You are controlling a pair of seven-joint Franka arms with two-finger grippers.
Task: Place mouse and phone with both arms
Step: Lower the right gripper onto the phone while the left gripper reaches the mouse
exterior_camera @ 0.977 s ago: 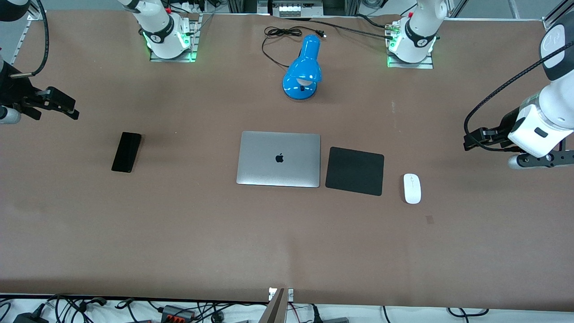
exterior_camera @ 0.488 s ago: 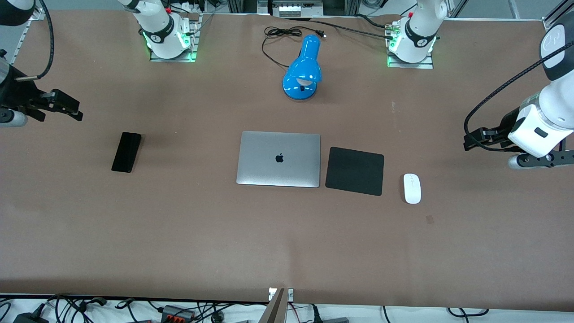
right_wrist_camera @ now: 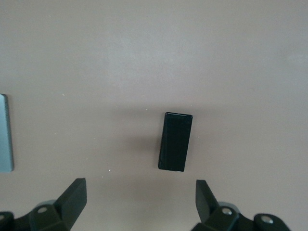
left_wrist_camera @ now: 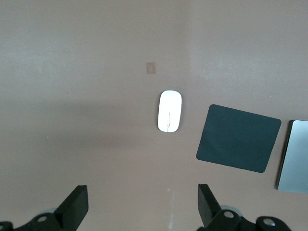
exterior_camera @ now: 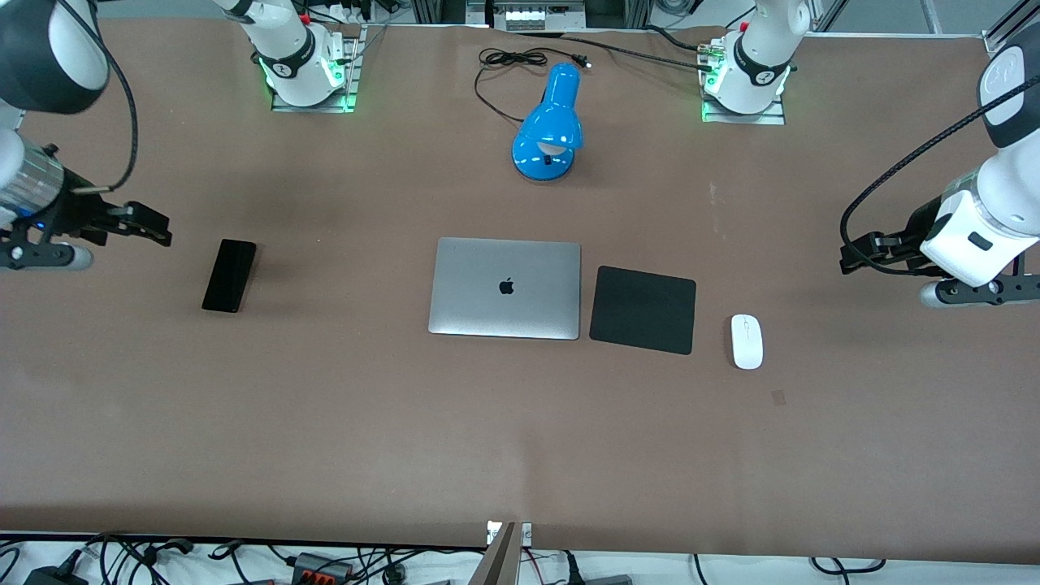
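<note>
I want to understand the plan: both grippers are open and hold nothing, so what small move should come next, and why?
Probably bring the right gripper down over the phone, which lies flat and untouched toward the right arm's end of the table. Its fingers are spread wide and empty. The left gripper hangs open near the mouse, which lies beside the mouse pad.

arms: white jointed shells, black bands
left arm (exterior_camera: 987, 219): black cable looping alongside
right arm (exterior_camera: 32, 175): silver wrist ring, black cable
bases: green lights
fingers (left_wrist_camera: 74, 207): black, wedge-shaped
</note>
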